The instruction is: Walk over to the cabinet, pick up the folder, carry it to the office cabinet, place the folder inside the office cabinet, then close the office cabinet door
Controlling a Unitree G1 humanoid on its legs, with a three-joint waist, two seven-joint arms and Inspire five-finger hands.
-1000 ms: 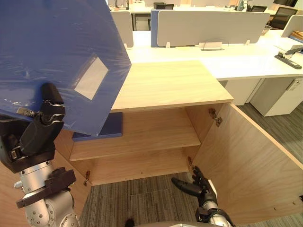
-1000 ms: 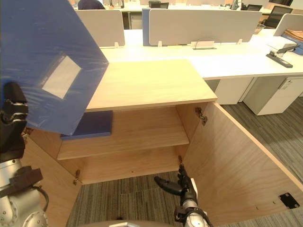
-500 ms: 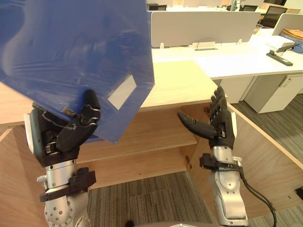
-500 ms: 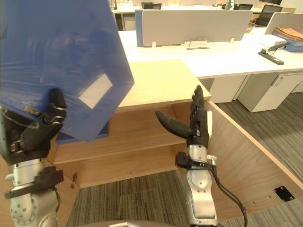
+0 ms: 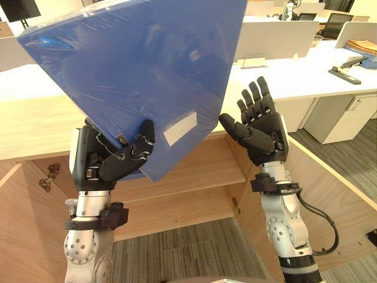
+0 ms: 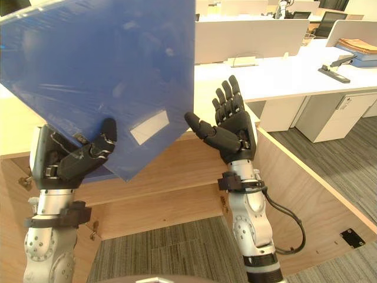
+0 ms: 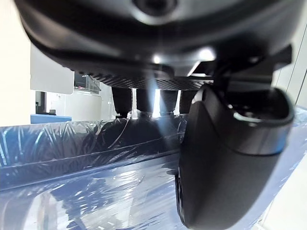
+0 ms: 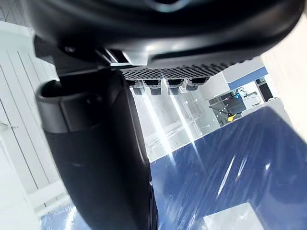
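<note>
Left hand clamps the shiny blue film-wrapped folder, its wrist view showing fingers behind; right hand splayed nearby.

Left hand around shiny blue folder

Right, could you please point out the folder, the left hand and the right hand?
folder (image 5: 141,65): left eye view, middle of its blue cover.
left hand (image 5: 115,164): left eye view, base of the thumb.
right hand (image 6: 235,134): right eye view, its open palm.
</note>
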